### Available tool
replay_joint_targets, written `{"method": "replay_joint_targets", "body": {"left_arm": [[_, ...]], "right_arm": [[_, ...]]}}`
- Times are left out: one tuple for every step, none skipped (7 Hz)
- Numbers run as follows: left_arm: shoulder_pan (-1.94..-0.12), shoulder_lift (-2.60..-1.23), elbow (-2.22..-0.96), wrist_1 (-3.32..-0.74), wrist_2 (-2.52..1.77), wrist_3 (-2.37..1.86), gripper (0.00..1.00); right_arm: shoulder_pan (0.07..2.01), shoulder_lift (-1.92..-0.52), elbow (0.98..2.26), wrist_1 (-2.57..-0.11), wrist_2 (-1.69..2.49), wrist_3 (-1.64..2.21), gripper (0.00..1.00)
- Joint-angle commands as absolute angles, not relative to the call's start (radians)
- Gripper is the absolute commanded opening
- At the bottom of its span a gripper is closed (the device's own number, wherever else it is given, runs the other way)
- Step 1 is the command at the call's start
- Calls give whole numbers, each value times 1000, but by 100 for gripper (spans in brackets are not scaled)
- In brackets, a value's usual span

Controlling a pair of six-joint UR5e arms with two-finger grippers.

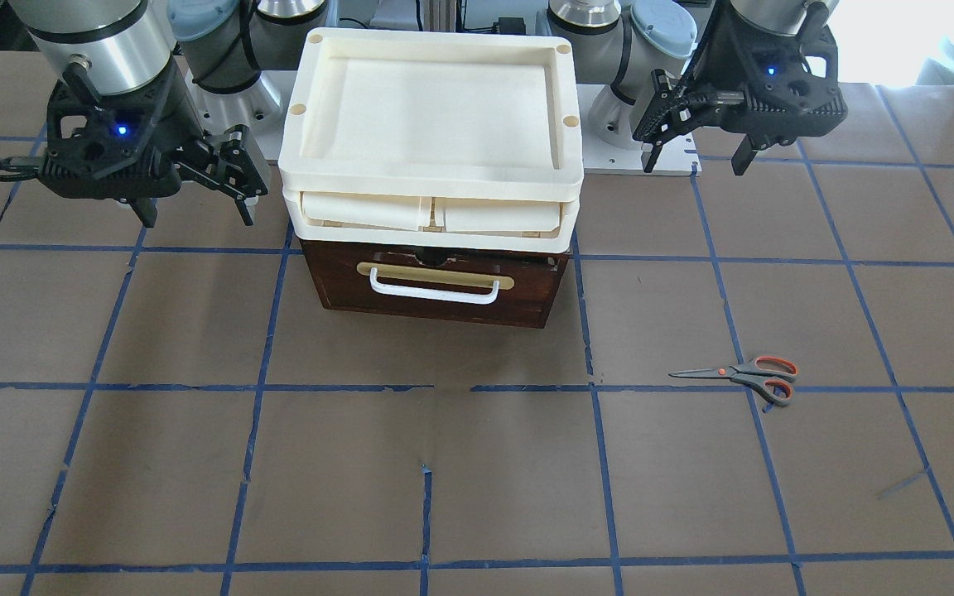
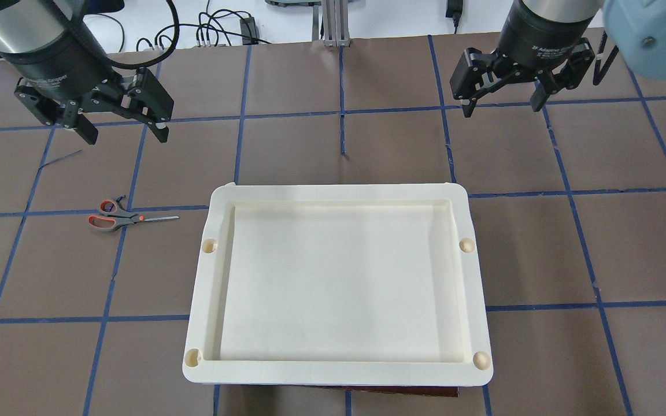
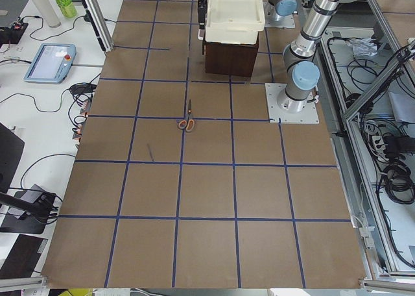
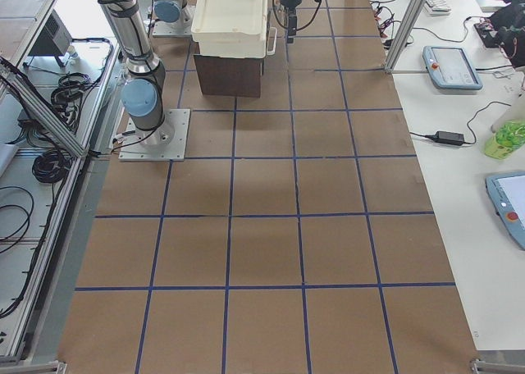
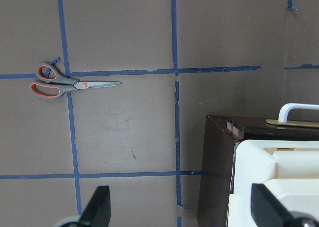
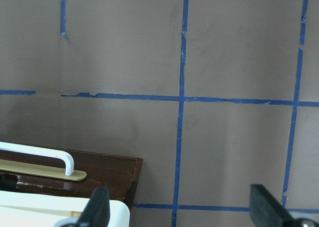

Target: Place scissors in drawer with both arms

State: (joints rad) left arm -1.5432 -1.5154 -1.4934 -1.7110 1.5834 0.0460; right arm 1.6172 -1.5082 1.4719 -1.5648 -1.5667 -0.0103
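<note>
Left gripper (image 2: 126, 136): fingers spread wide, empty, hanging over the far left of the table (image 2: 367, 150).
Scissors (image 2: 125, 218): flat on the table, left of the drawer and well apart from it, blades closed and pointing right.
Drawer (image 1: 436, 285): centre, pushed in, under the cream trays (image 2: 341, 193), white bar handle (image 1: 434, 290) on the far side.
Right gripper (image 2: 502, 108): fingers spread, empty, far right.

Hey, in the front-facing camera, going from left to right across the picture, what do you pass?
right gripper → drawer → scissors. The left gripper hangs over the same stretch as the scissors, so it has no clear place in the order.
</note>
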Motion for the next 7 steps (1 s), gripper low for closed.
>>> {"method": "replay_joint_targets", "body": {"left_arm": [[-1539,-1508,-1506,-1720,1583,49,100],[-1525,-1508,-1509,-1726,1589,93,100],[-1493,-1511,-1540,-1724,1585,209,100],[-1462,-1511,-1589,-1701,1585,313,100],[-1421,-1516,-1618,-1680,1585,386,99],[-1367,-1532,-1641,-1657,1583,488,98],[-1341,-1540,-1687,-1593,1586,597,98]], "right_arm": [[1659,-1421,1416,-1578,-1525,-17,100],[1681,-1369,1375,-1577,-1522,-26,100],[1710,-1317,1340,-1580,-1522,-75,100],[1727,-1275,1304,-1577,-1520,-106,100],[1750,-1247,1280,-1578,-1519,-151,100],[1764,-1236,1275,-1577,-1494,-219,100],[1769,-1227,1275,-1578,-1490,-338,100]]}}
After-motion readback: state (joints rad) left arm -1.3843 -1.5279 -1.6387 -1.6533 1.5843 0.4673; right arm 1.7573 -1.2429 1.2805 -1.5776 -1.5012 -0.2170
